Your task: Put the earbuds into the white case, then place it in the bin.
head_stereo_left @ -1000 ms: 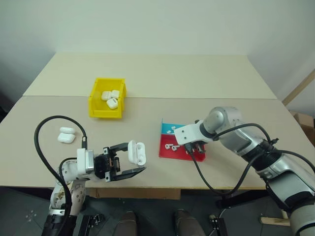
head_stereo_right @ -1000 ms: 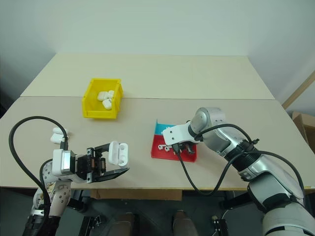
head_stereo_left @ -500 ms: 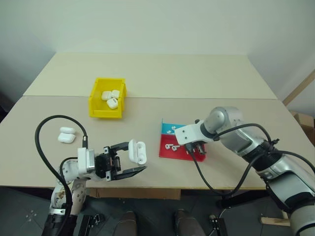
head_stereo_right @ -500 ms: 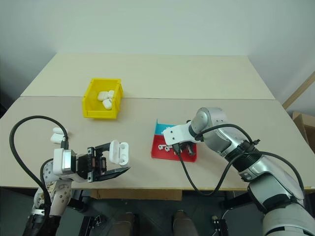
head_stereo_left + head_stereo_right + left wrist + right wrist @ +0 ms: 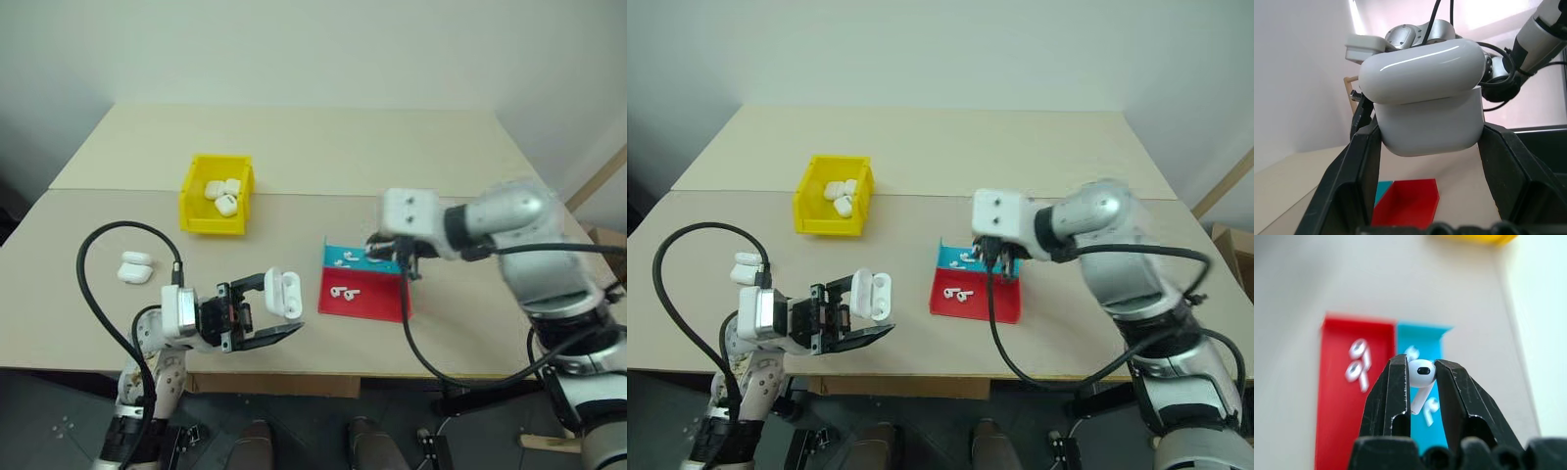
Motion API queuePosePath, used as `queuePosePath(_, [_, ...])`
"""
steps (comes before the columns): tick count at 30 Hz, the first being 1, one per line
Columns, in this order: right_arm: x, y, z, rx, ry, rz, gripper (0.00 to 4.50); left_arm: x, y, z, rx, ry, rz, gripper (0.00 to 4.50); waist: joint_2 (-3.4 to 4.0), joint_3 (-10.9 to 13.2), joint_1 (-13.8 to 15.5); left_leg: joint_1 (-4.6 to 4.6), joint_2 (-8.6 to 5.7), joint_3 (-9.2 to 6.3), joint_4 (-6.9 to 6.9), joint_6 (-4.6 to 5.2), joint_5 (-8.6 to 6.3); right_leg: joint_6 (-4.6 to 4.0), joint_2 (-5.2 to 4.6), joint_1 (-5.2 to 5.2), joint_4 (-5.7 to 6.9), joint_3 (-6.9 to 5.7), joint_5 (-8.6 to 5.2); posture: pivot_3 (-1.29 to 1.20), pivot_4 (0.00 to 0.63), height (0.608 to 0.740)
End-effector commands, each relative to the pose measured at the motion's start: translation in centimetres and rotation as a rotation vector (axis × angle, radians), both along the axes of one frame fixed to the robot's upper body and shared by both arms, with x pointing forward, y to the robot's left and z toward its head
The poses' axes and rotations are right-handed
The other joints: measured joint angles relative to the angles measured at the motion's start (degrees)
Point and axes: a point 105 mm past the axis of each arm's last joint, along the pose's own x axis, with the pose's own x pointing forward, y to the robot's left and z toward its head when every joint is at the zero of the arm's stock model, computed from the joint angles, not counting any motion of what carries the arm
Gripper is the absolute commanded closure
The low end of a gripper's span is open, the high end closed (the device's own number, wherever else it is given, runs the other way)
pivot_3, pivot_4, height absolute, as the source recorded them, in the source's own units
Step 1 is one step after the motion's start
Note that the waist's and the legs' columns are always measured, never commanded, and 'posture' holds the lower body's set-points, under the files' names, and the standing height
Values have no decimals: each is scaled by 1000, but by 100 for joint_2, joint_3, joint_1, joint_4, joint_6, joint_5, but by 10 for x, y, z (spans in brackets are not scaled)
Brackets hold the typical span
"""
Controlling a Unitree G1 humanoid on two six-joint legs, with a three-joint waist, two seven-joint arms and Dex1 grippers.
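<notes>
Lower left of frame: left gripper [image 5: 279, 315] jaws clamp the white case [image 5: 285, 294] above bench [image 5: 392, 157] edge. Center right, right gripper [image 5: 1421, 377] jaws pinch one earbud [image 5: 1421, 372] over tray [image 5: 361, 294]. Step: loading earbuds. Next: seat it w/ precise alignment in the case; bin [image 5: 217, 196] upper left.

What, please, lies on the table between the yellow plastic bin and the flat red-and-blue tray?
Nothing: in the left eye view the stretch of beige table between the yellow plastic bin and the flat red-and-blue tray is bare.
</notes>
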Motion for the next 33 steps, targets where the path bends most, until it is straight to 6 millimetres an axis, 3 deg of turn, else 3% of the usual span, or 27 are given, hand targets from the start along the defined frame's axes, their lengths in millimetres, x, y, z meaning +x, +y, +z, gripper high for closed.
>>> queuePosePath(1, [-16, -8, 44, 267, -140, -1, 3682, -3, -5, 14, -38, -37, -51, 1780, 0, 0, 1, -1, 0, 0, -1, 0, 0, 0, 0, -1, -1, 0, 0, 0, 150, 740])
queuePosePath(4, [-38, -6, 59, 434, -247, 90, 3682, -5, -8, 17, -42, -45, -79, 1780, 0, 0, -14, -2, 1, -1, -4, 1, -1, 0, 1, -1, -1, 1, 0, 0, 150, 740])
queuePosePath(8, [-66, 0, 59, 599, -324, 231, 3682, -4, -12, 19, -41, -43, -100, 1780, 0, 0, -20, 0, 0, -1, -4, 1, -1, 1, 1, 2, -1, 1, 0, 0, 150, 740])
queuePosePath(14, [-84, 7, 62, 840, -315, 388, 3682, -4, -17, 21, 19, -12, -104, 1780, 1, 0, -40, 10, 5, -1, -3, 2, 0, 2, 7, 8, 4, 3, 1, 0, 150, 740])
queuePosePath(20, [-88, 26, 49, 894, -284, 513, 3682, -4, -20, 28, 29, -12, -99, 1780, 2, -1, -35, 8, 6, -1, -5, 1, 0, 2, 7, 6, 0, 3, 1, 0, 150, 740])
queuePosePath(33, [-94, 41, 34, 906, -327, 680, 3682, -6, -18, 32, 51, -3, -96, 1780, 2, -1, -33, 10, 7, -1, -6, 1, 0, 2, 9, 7, -1, 2, 0, 0, 150, 740])
